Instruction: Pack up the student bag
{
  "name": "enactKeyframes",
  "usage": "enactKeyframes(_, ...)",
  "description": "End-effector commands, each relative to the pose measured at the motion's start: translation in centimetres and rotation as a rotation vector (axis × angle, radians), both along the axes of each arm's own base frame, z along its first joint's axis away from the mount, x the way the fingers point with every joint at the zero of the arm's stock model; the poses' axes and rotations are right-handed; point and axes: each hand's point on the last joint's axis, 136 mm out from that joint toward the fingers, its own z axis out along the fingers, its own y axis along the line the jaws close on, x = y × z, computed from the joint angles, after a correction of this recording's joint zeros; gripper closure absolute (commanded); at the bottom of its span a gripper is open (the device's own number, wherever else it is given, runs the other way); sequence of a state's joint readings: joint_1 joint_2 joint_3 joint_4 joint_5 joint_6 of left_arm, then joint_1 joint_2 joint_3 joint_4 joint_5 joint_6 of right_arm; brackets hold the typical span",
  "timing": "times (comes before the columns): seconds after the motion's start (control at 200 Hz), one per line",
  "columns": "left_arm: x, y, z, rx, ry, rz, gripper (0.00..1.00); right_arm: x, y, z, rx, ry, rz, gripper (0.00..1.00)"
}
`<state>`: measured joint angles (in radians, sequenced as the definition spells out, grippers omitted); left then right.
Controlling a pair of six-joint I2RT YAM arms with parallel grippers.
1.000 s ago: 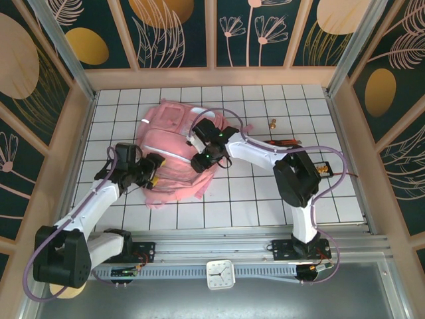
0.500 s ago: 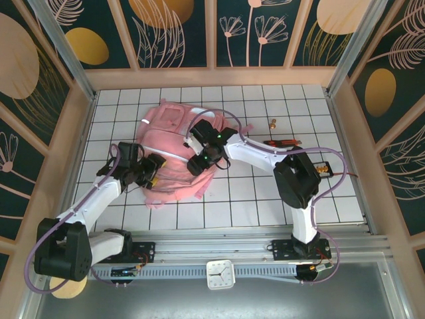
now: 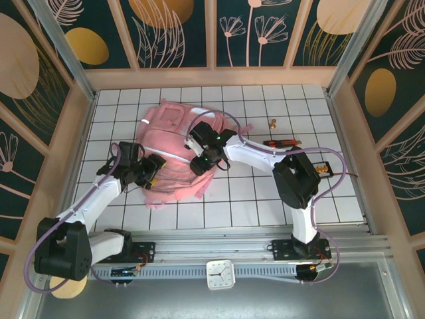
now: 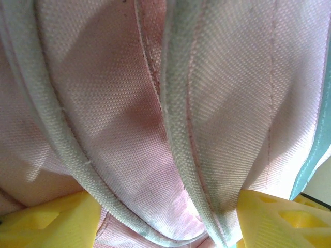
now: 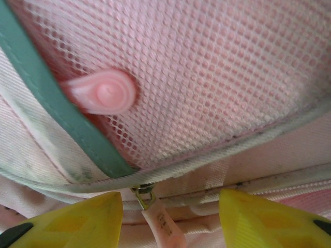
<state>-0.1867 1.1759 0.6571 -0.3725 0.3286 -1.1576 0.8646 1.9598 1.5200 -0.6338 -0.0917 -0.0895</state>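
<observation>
Bright, even overhead light; soft shadows beside student bag (image 3: 171, 143). Wrist close-ups: weave sharp, yellow fingertips (image 5: 77, 222) blurred, fabric washed out at edges.

I see the soft pink fabric backpack (image 3: 169, 143) on a white tabletop (image 3: 265, 199) ruled with a dark grid. Right of the backpack lie a red-and-black tool (image 3: 282, 142) and a small golden piece (image 3: 273, 123). Beyond the backpack, dark teal wall panels (image 3: 179, 33) carry gold discs and pale line-drawn flowers. At my yellow-fingered right pincer (image 5: 170, 217), the backpack shows pink mesh (image 5: 217, 67), teal-green binding (image 5: 46, 98) and a round pink tab (image 5: 103, 92). At my left pincer (image 4: 165, 222), also yellow, it shows pink weave with off-white piping (image 4: 176, 129).
</observation>
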Motion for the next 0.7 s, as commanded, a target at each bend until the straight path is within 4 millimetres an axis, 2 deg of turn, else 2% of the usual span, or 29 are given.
enactKeyframes(0.0, -0.4, 0.7, -0.4, 0.059, 0.029, -0.013, 0.30, -0.5, -1.7, -1.5, -0.089, -0.028, 0.006, 0.48)
enactKeyframes(0.175, -0.4, 0.7, -0.5, 0.066, 0.031, -0.017, 0.30, -0.3, -2.2, -2.0, -0.111, -0.038, -0.015, 0.51)
enactKeyframes(0.32, -0.5, 0.9, -0.7, 0.087, 0.037, -0.029, 0.30, 0.6, -1.8, -1.3, -0.115, -0.080, -0.027, 0.63)
enactKeyframes(0.42, -0.8, 1.3, -0.9, 0.115, 0.052, -0.038, 0.30, 0.9, -1.6, -0.6, -0.113, -0.104, -0.024, 0.78)
enactKeyframes(0.545, -1.4, 1.8, -1.6, 0.142, 0.079, -0.033, 0.30, 1.1, -2.0, -0.8, -0.125, -0.112, -0.021, 0.98)
enactKeyframes(0.69, -2.4, 1.9, -3.1, 0.138, 0.121, -0.021, 0.30, 1.8, -3.0, -1.1, -0.132, -0.098, -0.049, 1.00)
